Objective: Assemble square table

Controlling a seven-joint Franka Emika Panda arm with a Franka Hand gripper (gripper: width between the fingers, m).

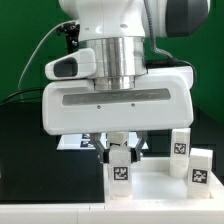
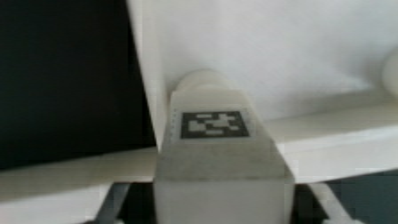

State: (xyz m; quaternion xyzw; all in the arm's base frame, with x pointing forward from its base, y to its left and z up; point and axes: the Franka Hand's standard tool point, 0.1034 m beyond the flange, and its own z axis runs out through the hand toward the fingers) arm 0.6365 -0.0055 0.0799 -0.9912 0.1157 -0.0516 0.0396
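My gripper (image 1: pixel 120 154) is shut on a small white block leg (image 1: pixel 120 174) with a black-and-white tag. It holds the leg upright at the near corner of the square table's white slab (image 1: pixel 160 196), towards the exterior view's left. I cannot tell whether the leg sits in a socket. In the wrist view the tagged leg (image 2: pixel 217 130) runs up between my gripper's (image 2: pixel 221 208) dark fingers (image 2: pixel 128 200), with the slab (image 2: pixel 267 55) beyond it. Two more tagged legs (image 1: pixel 181 146) (image 1: pixel 201 169) stand on the slab at the exterior view's right.
The marker board (image 1: pixel 76 143) lies on the black table (image 1: pixel 25 150) behind my hand, partly hidden. A green backdrop stands at the rear. Dark cables hang at the upper left of the exterior view.
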